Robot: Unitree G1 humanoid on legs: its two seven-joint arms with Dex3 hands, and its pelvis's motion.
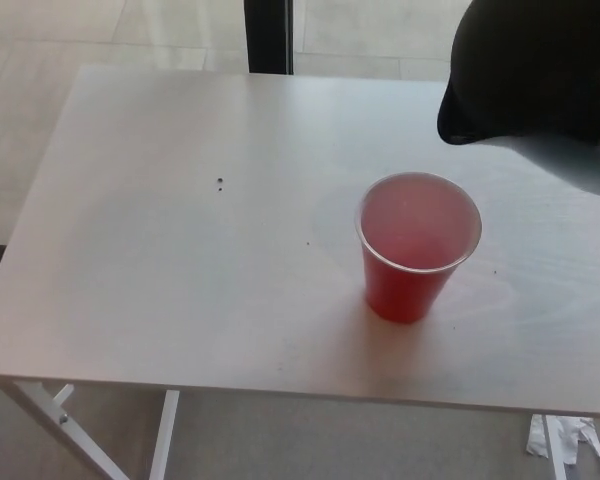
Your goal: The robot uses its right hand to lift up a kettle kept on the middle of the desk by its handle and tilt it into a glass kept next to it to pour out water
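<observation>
Although the robot hand itself is not visible, the dark kettle hangs lifted above the bench, its spout beyond the red glass, so lifting seems done while its grip cannot be told.

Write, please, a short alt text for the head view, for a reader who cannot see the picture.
A dark kettle hangs in the upper right corner, above and to the right of a red cup that stands upright on a white table. No robot hand shows clearly, and no water is seen pouring.
</observation>
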